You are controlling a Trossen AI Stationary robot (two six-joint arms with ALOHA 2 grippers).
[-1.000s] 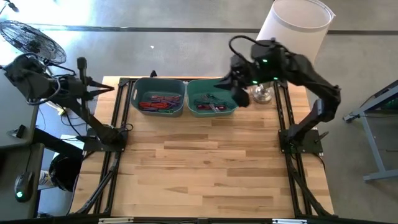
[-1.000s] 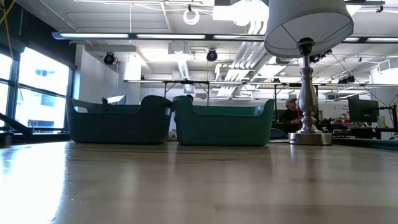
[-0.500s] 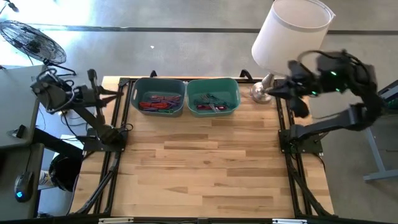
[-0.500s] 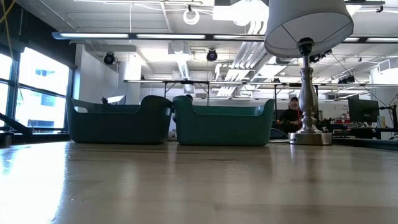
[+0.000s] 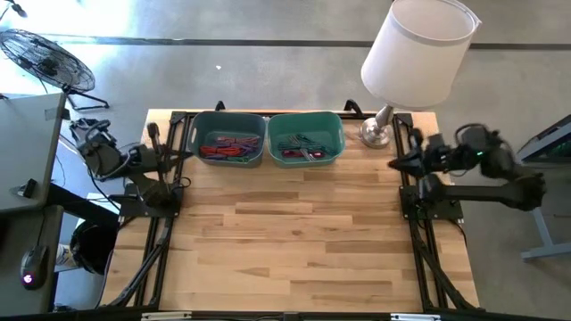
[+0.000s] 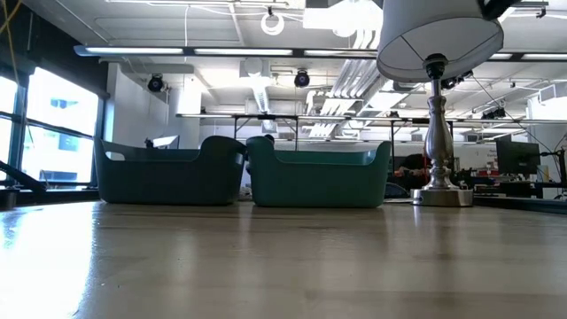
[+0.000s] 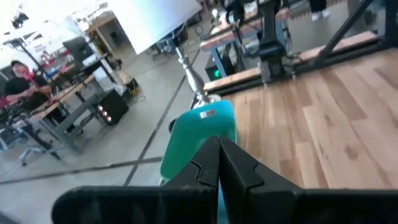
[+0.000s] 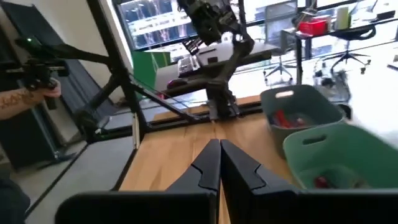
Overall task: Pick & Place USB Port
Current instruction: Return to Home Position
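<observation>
Two teal bins stand side by side at the table's far edge. The left bin (image 5: pixel 230 138) holds red and orange pieces, and the right bin (image 5: pixel 305 138) holds dark and red small parts. Which of these is the USB port I cannot tell. My left gripper (image 5: pixel 167 153) is shut and holds nothing. It sits at the table's left edge, pointing level toward the bins (image 7: pixel 200 134). My right gripper (image 5: pixel 395 163) is also shut with nothing in it. It sits at the right edge and points across the table (image 8: pixel 186 140).
A lamp with a white shade (image 5: pixel 417 49) stands on its metal base (image 5: pixel 375 134) at the far right corner, beside the right bin. Black rails run along both side edges (image 5: pixel 419 241). Bare wood (image 5: pixel 285 241) fills the middle and near part of the table. A person sits in the room beyond (image 7: pixel 18 78).
My right gripper has drawn back from above the right bin to the table's right edge and sunk, its arm folding in. My left gripper has sunk at the left edge and come a little nearer. The bins and lamp have stayed put.
</observation>
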